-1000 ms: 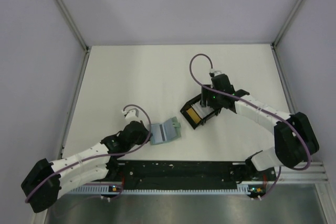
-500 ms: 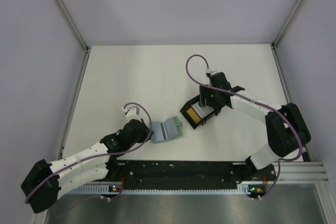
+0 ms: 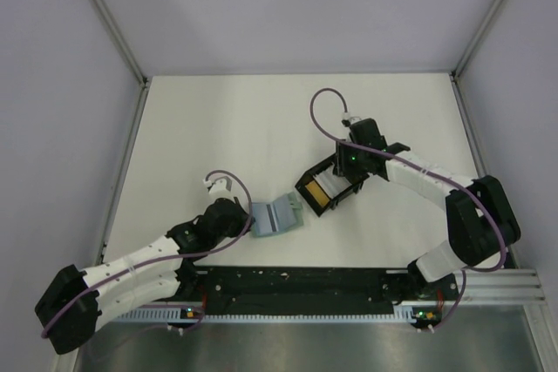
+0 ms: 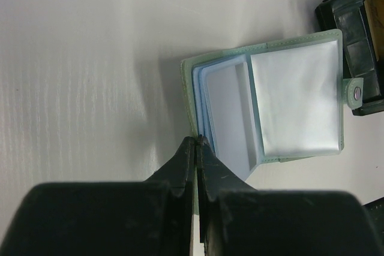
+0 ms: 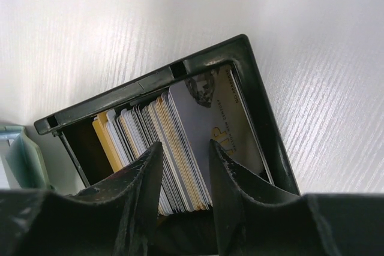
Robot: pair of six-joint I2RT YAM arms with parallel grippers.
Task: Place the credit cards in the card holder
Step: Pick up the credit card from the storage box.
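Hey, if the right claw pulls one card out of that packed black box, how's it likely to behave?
Probably stiff and light: the cards stand thin and flat on edge. Likely slippery, given their smooth faces. Packed tight in the box, neighbours may drag out too.

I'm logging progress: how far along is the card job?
Nothing is done: the card holder lies open, its pockets looking empty. In hand: the left pincer pinches the holder's edge, and the right pincer straddles the credit cards standing in the black box. Left: lifting cards out and slotting them in.
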